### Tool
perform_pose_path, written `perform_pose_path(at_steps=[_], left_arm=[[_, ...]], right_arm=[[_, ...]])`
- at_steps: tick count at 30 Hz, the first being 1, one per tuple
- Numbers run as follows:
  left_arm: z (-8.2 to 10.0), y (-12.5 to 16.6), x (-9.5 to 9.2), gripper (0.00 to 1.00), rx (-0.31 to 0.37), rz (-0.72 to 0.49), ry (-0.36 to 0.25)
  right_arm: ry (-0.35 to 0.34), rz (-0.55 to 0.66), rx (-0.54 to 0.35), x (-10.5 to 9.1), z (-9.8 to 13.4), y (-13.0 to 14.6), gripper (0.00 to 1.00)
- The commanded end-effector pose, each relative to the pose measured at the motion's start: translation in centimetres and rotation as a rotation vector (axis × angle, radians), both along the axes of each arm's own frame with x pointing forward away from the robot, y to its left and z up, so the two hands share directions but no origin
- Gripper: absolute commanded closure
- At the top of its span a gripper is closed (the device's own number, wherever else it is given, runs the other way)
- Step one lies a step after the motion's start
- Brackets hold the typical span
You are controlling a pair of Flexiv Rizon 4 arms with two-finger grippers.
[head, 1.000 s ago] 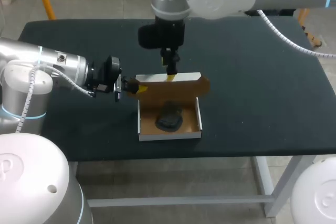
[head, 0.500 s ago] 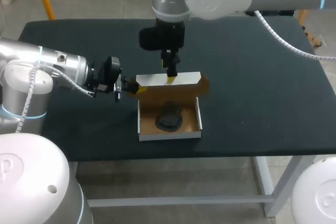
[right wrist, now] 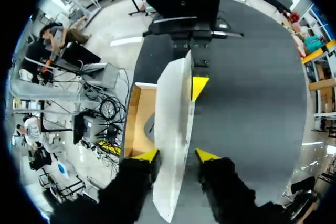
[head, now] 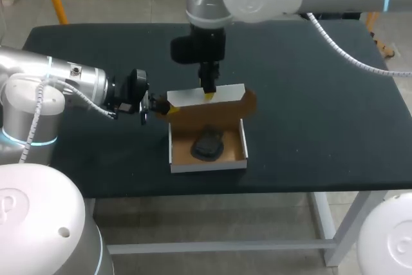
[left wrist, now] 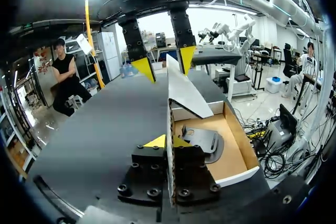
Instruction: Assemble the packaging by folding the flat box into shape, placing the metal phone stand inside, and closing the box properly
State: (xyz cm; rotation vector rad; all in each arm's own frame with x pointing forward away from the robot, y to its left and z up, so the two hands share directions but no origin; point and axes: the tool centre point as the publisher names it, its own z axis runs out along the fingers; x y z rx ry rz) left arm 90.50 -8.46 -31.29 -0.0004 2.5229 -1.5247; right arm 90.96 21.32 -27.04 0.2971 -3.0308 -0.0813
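Head view: your left gripper (head: 161,106) pinches the lid's left edge, your right gripper (head: 209,94) straddles the lid (head: 190,98) with fingers apart, stand (head: 207,145) inside.

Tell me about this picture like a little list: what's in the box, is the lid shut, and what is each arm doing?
box: open, brown inside, on the black table
phone stand: dark, lying inside the box
lid: standing up at the far side, not closed
left end effector: shut on the lid's left edge
right end effector: open, one finger on each side of the lid's top edge
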Motion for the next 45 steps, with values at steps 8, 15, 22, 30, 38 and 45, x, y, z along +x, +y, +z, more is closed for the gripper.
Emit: perform_pose_path(at_steps=[8, 15, 22, 30, 38, 45], left_arm=[[-0.1, -0.1, -0.2, 1.00, -0.001, -0.002, 0.000], [-0.1, -0.1, -0.2, 1.00, -0.001, -0.002, 0.000], [-0.1, -0.1, -0.2, 1.00, -0.001, -0.002, 0.000], [-0.1, -0.1, -0.2, 1.00, -0.001, -0.002, 0.000], [-0.1, -0.1, -0.2, 1.00, -0.001, -0.002, 0.000], [-0.1, -0.1, -0.2, 1.00, -0.001, -0.002, 0.000]], right_arm=[[0.010, 0.009, -0.017, 0.3, -0.5, 0.6, 1.00], [0.007, 0.003, -0.014, 0.1, -0.4, 0.6, 1.00], [-0.008, -0.017, 0.033, -0.4, 1.9, 0.2, 0.00], [-0.014, -0.138, 0.081, 0.2, 4.7, -1.0, 0.00], [-0.008, -0.368, 0.094, 1.5, 6.3, -2.2, 0.00], [-0.070, -0.473, 0.062, 1.7, 7.1, -3.0, 0.00]])
